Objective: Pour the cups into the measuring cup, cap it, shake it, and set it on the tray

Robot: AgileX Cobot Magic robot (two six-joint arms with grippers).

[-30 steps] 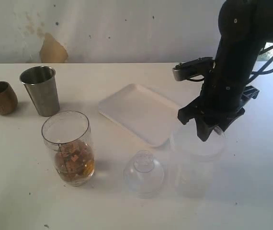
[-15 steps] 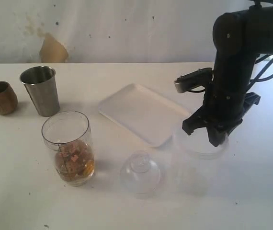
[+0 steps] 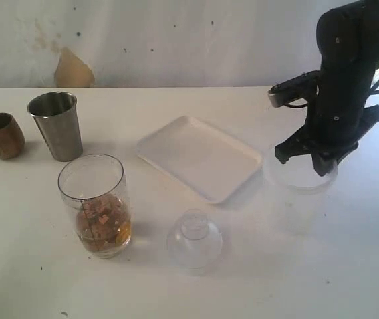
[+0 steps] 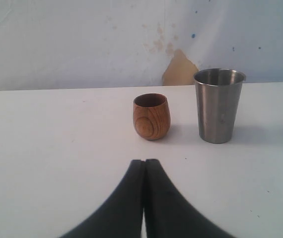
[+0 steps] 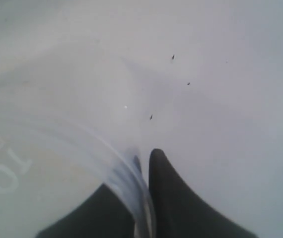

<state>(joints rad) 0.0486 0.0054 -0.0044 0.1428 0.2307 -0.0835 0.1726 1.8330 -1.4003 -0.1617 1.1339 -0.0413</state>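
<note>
Clear plastic, thin-walled and smooth: the measuring cup (image 3: 95,203) stands upright at about 8 o'clock on the white table (image 3: 349,279). Its lower third holds amber liquid and brown bits, and its mouth is open. It looks light but bottom-heavy, likely slippery and apt to flex under a hard squeeze. The best hold is probably across the mid-wall, just above the fill line, with the cup kept level so nothing slops out.

The steel tumbler (image 3: 56,125) stands near it at 11 o'clock. The wooden cup (image 3: 0,135) sits farther out at 10 o'clock. Both are upright and apart from it. A clear dome lid (image 3: 194,239), seemingly its cap, rests at its 3 o'clock, and the tray (image 3: 199,156) lies bare at its 2 o'clock.

The right gripper (image 5: 144,157) is clamped on the rim of a frosted tub (image 3: 294,199) at the table's 3 o'clock, one finger inside the wall and one outside. Whether the tub is off the surface cannot be told. The left gripper (image 4: 144,162) is pressed shut on nothing, well above the table with the two cups ahead of it.

The tray edge and the dome lid lie between the tub and the measuring cup. The tumbler crowds the cup on its far side.
</note>
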